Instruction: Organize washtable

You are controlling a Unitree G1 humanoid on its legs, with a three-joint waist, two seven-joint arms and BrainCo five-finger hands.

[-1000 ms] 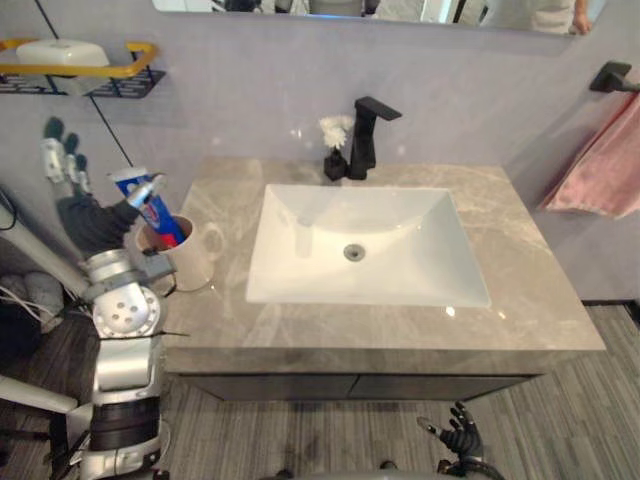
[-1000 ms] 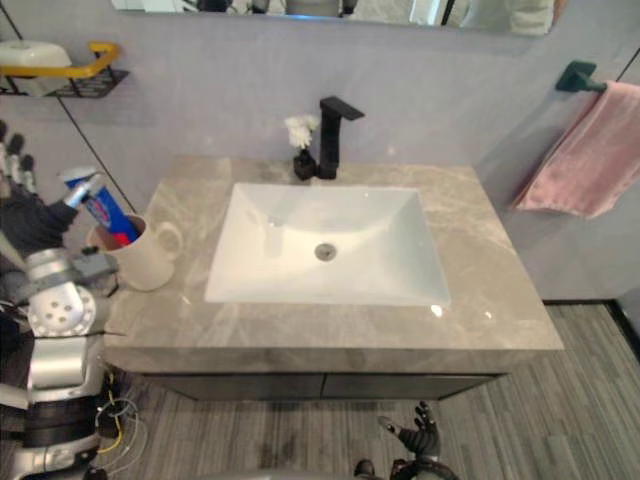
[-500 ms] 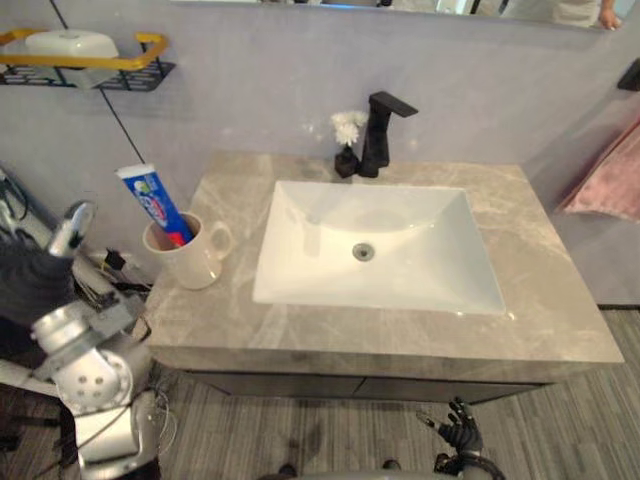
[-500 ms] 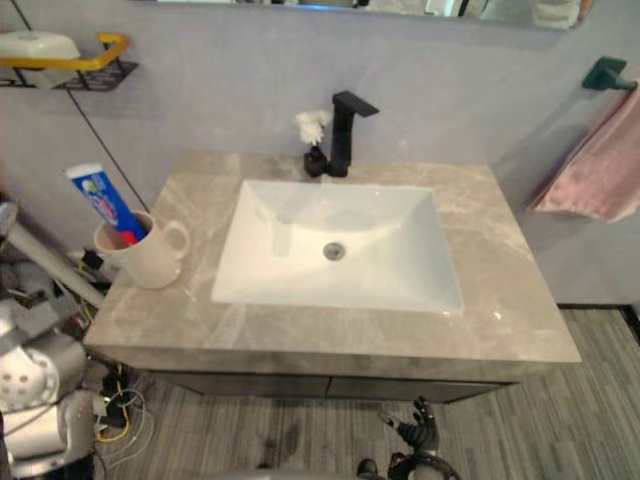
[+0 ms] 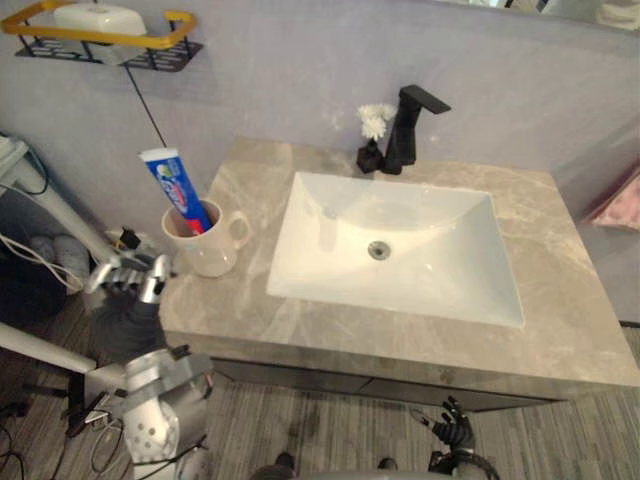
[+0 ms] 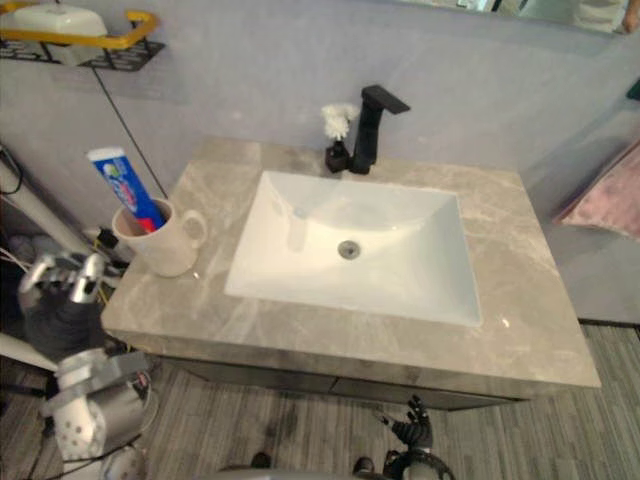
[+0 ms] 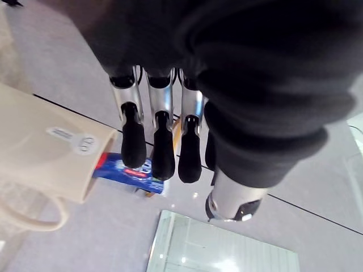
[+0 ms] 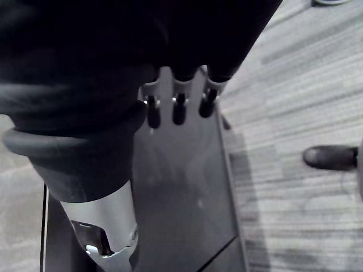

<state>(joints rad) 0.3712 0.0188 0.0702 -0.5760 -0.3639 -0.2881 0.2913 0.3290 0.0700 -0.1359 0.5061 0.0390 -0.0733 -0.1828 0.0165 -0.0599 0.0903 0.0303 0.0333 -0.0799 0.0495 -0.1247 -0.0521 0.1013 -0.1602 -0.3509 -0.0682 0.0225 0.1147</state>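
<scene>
A: Where is the toothpaste tube [image 5: 178, 187]?

B: It stands slanted in the cream mug [image 5: 212, 252], flat end up, leaning away from the sink [image 5: 440, 275]. The mug sits on the grey washtable [image 5: 560, 310] to the sink's left. Its handle is turned toward the basin, close to the rim but apart from it.

A: Left hand?

B: The left hand [image 5: 130, 290] hangs off the counter's edge, further left of the sink than the mug and nearer the front. It is near the mug, not touching. In the wrist view the fingers [image 7: 163, 153] run out nearly straight, side by side, with nothing in them. Mug and tube show just past the tips.

A: Right hand?

B: The right hand [image 5: 452, 430] is low in front of the sink, below the counter's front edge, over striped grey floor [image 8: 295, 102]. Its fingers [image 8: 178, 110] are loose, a little spread, and empty.

A: What else is around the sink?

B: At its back rim is a black faucet [image 5: 410, 130], spout reaching over the basin. A small black vase [image 5: 370, 157] with a white flower stands just beside the faucet, on the mug's side. High on the wall, well left of the sink, is a black wire shelf [image 5: 150, 55] with a yellow rail, a white soap dish [image 5: 100, 17] on it. Right of the sink, at the wall, the edge of a pink towel [image 5: 625, 205] shows. The drain sits mid-basin.
</scene>
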